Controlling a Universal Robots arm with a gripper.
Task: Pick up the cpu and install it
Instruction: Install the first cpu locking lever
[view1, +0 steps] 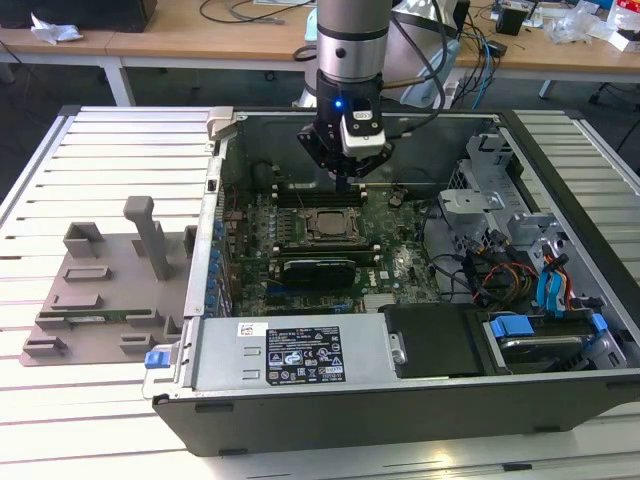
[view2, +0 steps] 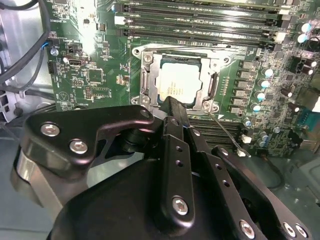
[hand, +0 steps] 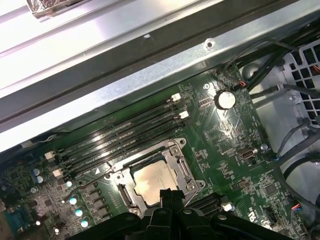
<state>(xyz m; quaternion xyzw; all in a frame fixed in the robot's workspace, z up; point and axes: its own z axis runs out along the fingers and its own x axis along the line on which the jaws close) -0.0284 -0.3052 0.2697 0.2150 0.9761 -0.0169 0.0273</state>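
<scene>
Silver lid glinting: the cpu (view2: 177, 84) sits flat in the motherboard socket (hand: 176, 148), frame open so it drops straight in. My gripper (view2: 171, 101) hovers just above its edge, fingers together, holding nothing.

Grey cylindrical arm (view1: 350, 25) with a silvery band and a black collar below it, lit by a small blue light. Black cables looping off beside the wrist. White boxy module (view1: 362, 131) with a dark face bolted on the exterior view's right of the black wrist block. Matte black gripper (view2: 170, 107) in the second wrist view: rounded body, flat linkage bars, silver screw heads at the pivots, small round holes along the central finger bar. Same black finger tips (hand: 169, 196) in the first wrist view, blunt and squared.
</scene>
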